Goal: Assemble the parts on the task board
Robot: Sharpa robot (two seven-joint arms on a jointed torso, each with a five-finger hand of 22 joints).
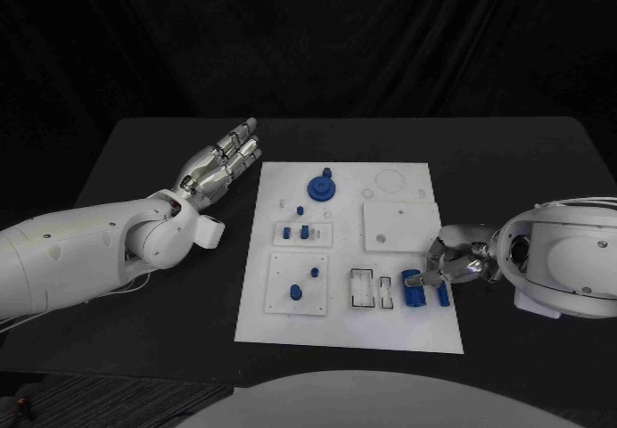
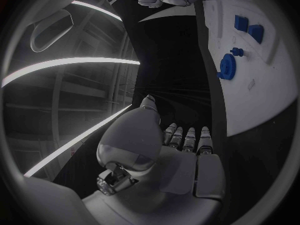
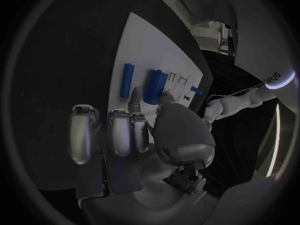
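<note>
White board (image 1: 347, 330) lay in the middle of the black table (image 1: 142, 357), its long sides running near to far. A blue gear (image 1: 322, 187) stood at its far end, left of centre, with a small blue peg (image 1: 300, 210) just nearer. Two short blue pegs (image 1: 305, 232) stood in a small plate on the left side, and nearer still a larger plate held a blue knob (image 1: 296, 291) and a small blue stud (image 1: 314, 271). On the right side, near the edge, a thick blue cylinder (image 1: 414, 289) and a thin blue rod (image 1: 444, 294) lay side by side beside two empty slots.

The right hand (image 1: 453, 260) sat at the board's right edge, fingers bent down over the thick cylinder; the right wrist view showed a fingertip (image 3: 166, 96) overlapping the cylinder's end, but whether it was gripped could not be told.

The left hand (image 1: 221, 162) lay off the board's far left corner, over the table, fingers straight, close together and holding nothing, pointing away from the robot.
</note>
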